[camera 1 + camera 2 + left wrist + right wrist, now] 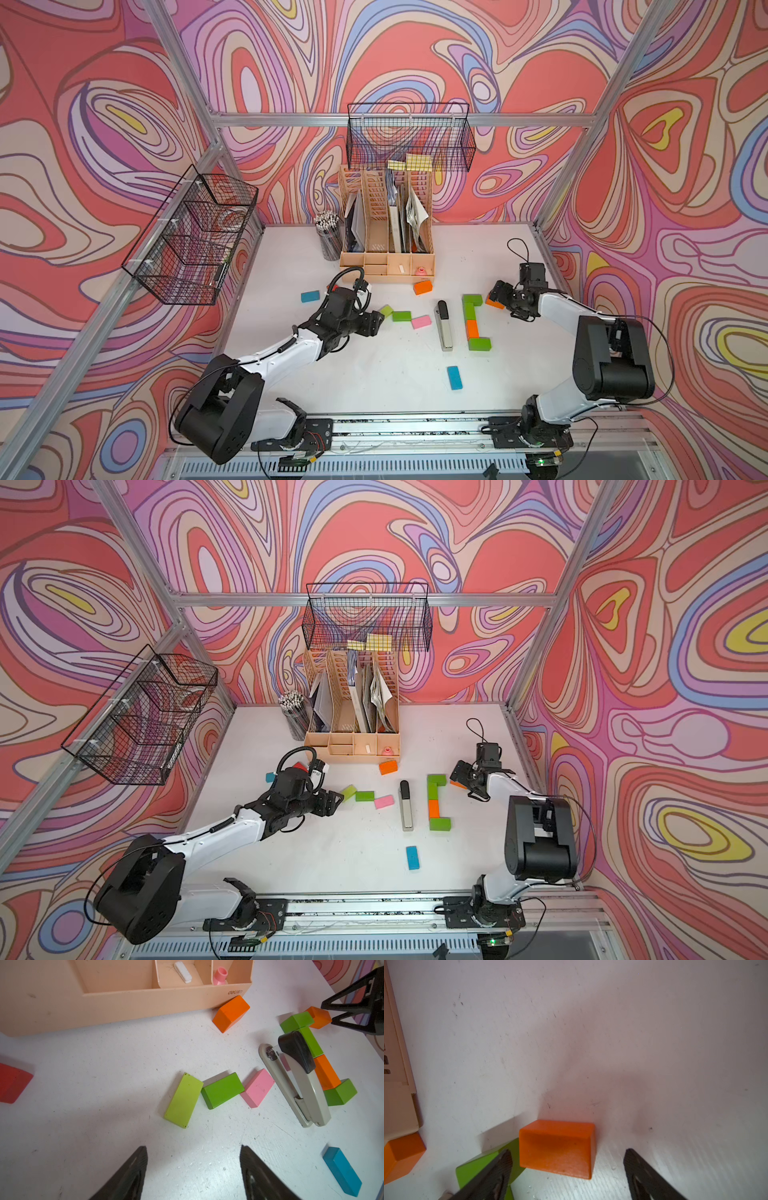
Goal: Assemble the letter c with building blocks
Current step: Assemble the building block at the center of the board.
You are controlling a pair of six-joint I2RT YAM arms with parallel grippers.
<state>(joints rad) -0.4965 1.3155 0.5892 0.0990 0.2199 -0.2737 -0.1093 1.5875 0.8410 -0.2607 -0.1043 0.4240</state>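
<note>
- Right wrist view: my right tool (568, 1150) stands with its jaws apart, astride an orange brick (557, 1142) without gripping it. The brick seems to touch the green upper end of the letter c (472, 328), beside the stapler (444, 326) on the bench (374, 374).
- Step, as I judge it: lengthening the upper arm. Next I'd back out without nudging it, then fetch a brick for the lower arm.
- Left tool (193, 1146): jaws apart, empty, near the lime brick (184, 1100).
- Building blocks (401, 316), counted: four green, three orange, two blue, one each of lime, pink and red. One stapler.
</note>
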